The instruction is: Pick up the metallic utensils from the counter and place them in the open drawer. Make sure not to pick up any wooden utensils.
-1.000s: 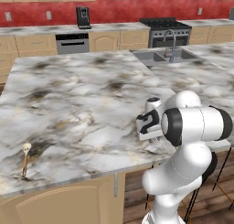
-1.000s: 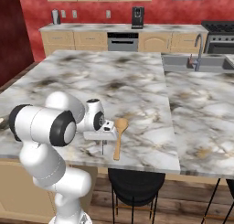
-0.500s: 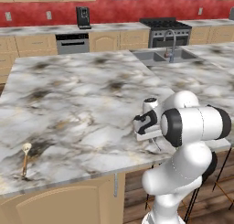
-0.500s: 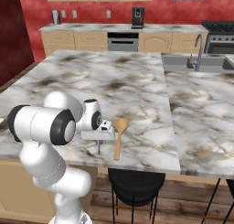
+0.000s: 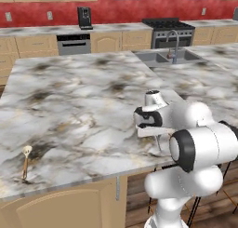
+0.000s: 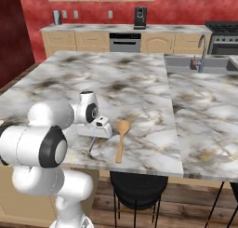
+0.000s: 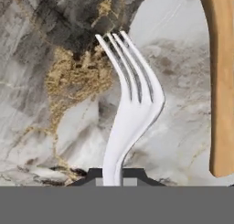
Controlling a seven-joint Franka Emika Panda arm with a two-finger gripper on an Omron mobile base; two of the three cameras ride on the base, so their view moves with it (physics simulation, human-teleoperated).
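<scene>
My gripper is shut on the handle of a pale silvery fork, one of the metallic utensils. Its tines point away from the hand toward the marble counter. From the right base view the gripper hangs low over the counter's near edge, and the fork shows as a thin grey line under it. The left base view has the gripper and fork close to the counter's front right edge. The open drawer is out of view.
A brown wooden spoon lies just right of the fork, its handle close beside it. A thin wooden stick with a pale round head lies at the counter's near left edge. A sink with faucet sits far right.
The jaws have shut on the fork's handle. The arm has changed pose but the hand has hardly moved, and the wooden utensils lie as before.
</scene>
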